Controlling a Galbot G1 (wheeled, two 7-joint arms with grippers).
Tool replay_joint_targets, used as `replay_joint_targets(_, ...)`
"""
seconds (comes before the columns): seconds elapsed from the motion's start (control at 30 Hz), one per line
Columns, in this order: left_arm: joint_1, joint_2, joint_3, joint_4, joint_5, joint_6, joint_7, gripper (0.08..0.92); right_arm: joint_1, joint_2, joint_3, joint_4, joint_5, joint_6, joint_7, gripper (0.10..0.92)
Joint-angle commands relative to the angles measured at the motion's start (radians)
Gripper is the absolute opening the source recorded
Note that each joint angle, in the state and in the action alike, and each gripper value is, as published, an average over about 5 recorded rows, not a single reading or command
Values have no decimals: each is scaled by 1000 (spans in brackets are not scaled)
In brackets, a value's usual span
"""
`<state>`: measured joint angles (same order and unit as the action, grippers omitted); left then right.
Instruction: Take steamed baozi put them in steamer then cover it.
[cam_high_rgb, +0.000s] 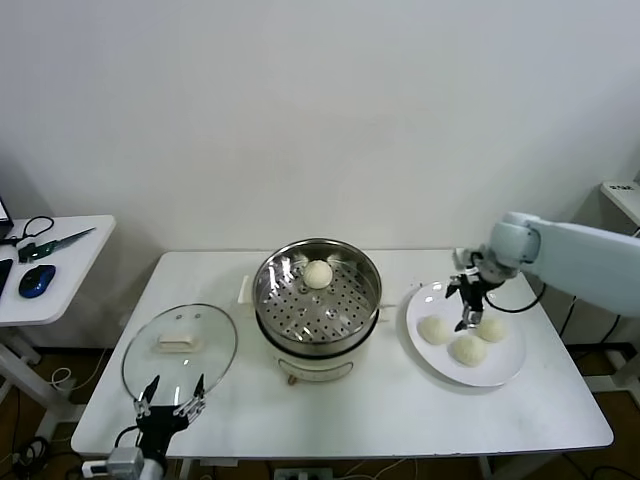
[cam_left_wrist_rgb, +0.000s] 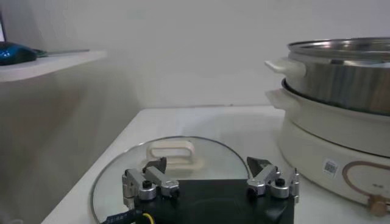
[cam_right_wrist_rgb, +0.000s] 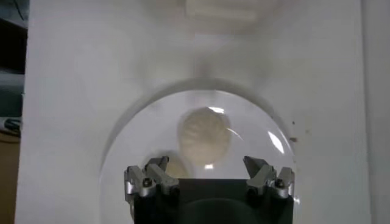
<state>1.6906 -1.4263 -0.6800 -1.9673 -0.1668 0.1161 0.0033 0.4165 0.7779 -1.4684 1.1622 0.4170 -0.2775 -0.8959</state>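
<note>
Your right gripper (cam_high_rgb: 469, 305) hangs over the white plate (cam_high_rgb: 430, 352) near the table's (cam_high_rgb: 380, 420) right edge, its fingers spread apart with nothing between them. It sits just above the three baozi on the plate (cam_high_rgb: 467, 349), between the one nearest the steamer and the one nearest the table's right edge. From the right wrist camera you look straight down on one bun (cam_right_wrist_rgb: 204, 135) ahead of the parted fingertips, with a second partly hidden behind the gripper body.

The steamer (cam_high_rgb: 317, 300) stands at the table's middle, uncovered, and one baozi in the steamer (cam_high_rgb: 318, 274) rests on the perforated tray toward its far rim.

The cover (cam_high_rgb: 180, 348) lies flat by the table's left edge, handle up. Your left gripper (cam_high_rgb: 170, 397) waits at the front left corner, just at the cover's near rim, fingers apart and holding nothing.
</note>
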Motion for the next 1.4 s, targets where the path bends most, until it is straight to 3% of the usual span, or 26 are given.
replay_joint_targets(0.03, 1, 1, 0, 1, 1, 0, 0, 823, -192, 43, 149, -93, -76, -40, 35, 823)
replay_joint_targets(0.4, -1, 2, -1, 3, 1, 1, 0, 823, -241, 87, 213, -140, -93, -40, 63, 803)
replay_joint_targets(0.6, -2, 2, 0, 1, 3, 2, 0, 823, -225, 78, 217, -125, -90, -38, 58, 671)
replay_joint_targets(0.77, -3, 1, 1, -3, 6, 3, 0, 823, -151, 47, 174, -68, -61, -32, 33, 631)
replay_joint_targets(1.1, 6, -1, 1, -15, 11, 4, 0, 823, 589, 132, -295, 28, 285, 33, -119, 628)
replay_joint_targets(1.27, 4, -2, 7, -17, 12, 5, 0, 823, 765, 231, -283, 104, 469, -2, -128, 628)
replay_joint_targets(1.4, -1, -3, 14, -16, 13, 6, 1, 823, 765, 320, -183, 219, 599, -101, -18, 628)
